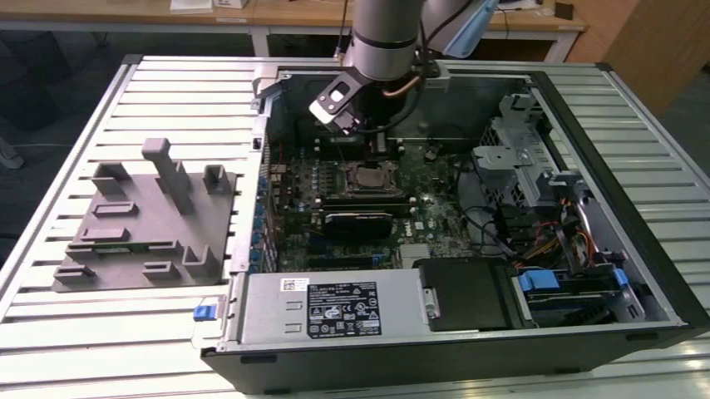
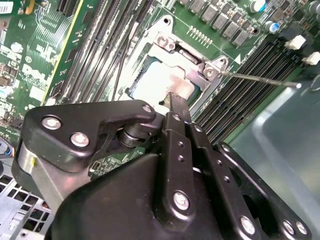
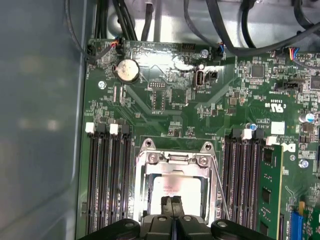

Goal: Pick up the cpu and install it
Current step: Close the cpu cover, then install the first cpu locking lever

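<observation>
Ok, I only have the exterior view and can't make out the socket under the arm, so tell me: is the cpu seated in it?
Observer: Yes. In both wrist views the cpu lies flat inside the socket frame, silvery top up.
Operator: And the gripper?
Observer: The gripper is shut, tips at the cpu's edge; I cannot tell whether they touch it.
Operator: The lever?
Observer: In the second wrist view the thin lever juts from the frame's corner out over the memory slots.
</observation>
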`<state>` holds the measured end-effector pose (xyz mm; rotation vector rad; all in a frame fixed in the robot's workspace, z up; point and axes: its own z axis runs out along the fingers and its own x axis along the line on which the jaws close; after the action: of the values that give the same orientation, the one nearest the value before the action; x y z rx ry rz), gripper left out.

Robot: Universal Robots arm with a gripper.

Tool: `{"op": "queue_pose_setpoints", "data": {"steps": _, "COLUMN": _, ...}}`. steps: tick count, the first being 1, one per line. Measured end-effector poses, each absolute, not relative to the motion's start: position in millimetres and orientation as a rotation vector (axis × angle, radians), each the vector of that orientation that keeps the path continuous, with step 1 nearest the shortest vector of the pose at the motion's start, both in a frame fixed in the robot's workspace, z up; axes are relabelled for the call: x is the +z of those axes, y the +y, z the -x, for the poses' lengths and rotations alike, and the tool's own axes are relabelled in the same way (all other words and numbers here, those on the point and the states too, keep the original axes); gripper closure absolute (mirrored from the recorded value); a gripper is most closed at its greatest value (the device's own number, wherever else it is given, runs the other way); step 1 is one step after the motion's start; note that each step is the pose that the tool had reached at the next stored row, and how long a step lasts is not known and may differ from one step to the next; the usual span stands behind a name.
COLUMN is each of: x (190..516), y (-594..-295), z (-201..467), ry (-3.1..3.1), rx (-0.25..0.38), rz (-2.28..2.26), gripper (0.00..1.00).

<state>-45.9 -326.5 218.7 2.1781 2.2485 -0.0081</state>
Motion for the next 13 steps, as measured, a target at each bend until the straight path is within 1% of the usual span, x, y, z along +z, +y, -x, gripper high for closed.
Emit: {"op": "queue_pose_setpoints", "data": {"steps": 13, "x": 220.5, "y": -326.5, "z": 42.0, "ry": 2.248, "rx": -0.008, "rz": -2.178, "gripper": 0.89}}
